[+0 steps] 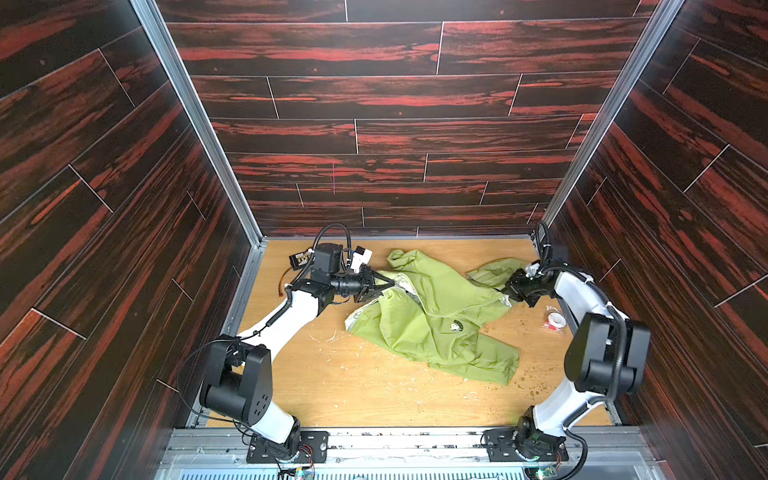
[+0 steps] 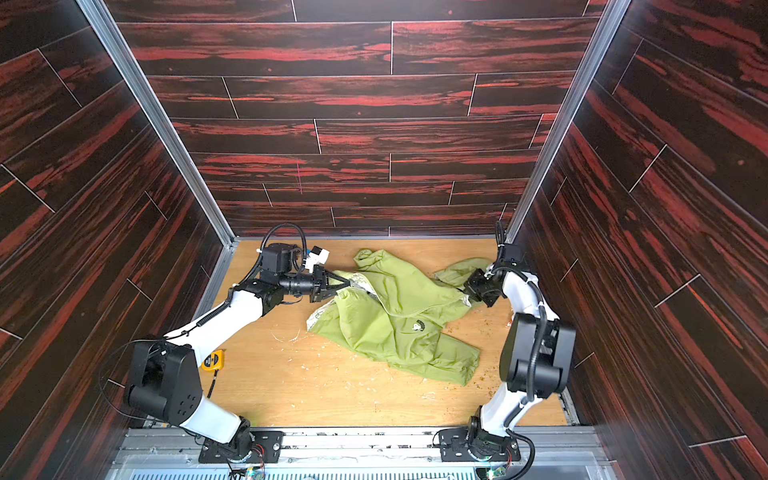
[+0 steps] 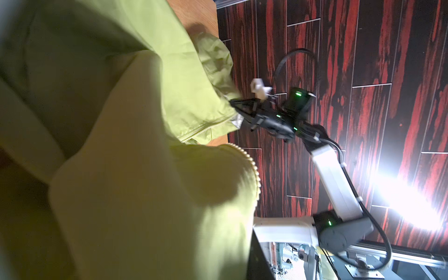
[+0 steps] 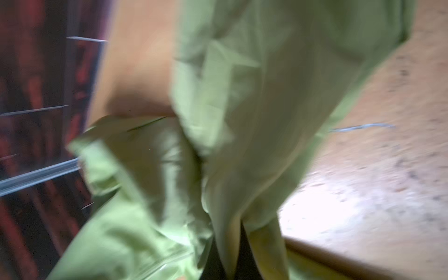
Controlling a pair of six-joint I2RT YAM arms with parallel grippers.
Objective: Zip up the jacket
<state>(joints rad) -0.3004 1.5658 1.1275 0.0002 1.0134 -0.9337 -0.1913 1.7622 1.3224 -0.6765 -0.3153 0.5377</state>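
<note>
The lime-green jacket (image 1: pixel 432 320) (image 2: pixel 395 320) lies crumpled and partly lifted on the wooden table, with its dark chest logo facing up. My left gripper (image 1: pixel 390 284) (image 2: pixel 347 284) is shut on the jacket's left front edge, where the white lining shows. My right gripper (image 1: pixel 508 291) (image 2: pixel 468 293) (image 3: pixel 234 104) is shut on the opposite edge. Pale zipper teeth (image 3: pixel 252 167) run along the fold close to the left wrist camera. Cloth covers most of the left jaws there. In the blurred right wrist view, a strip of jacket (image 4: pixel 230 242) passes between dark fingers (image 4: pixel 248 263).
A red and white tape roll (image 1: pixel 555 321) lies beside the right arm. A yellow tape measure (image 2: pixel 213 359) sits by the left arm. A black labelled item (image 1: pixel 300 258) lies at the back left. Crumbs and shavings litter the table (image 1: pixel 374 395). Dark walls stand close on three sides.
</note>
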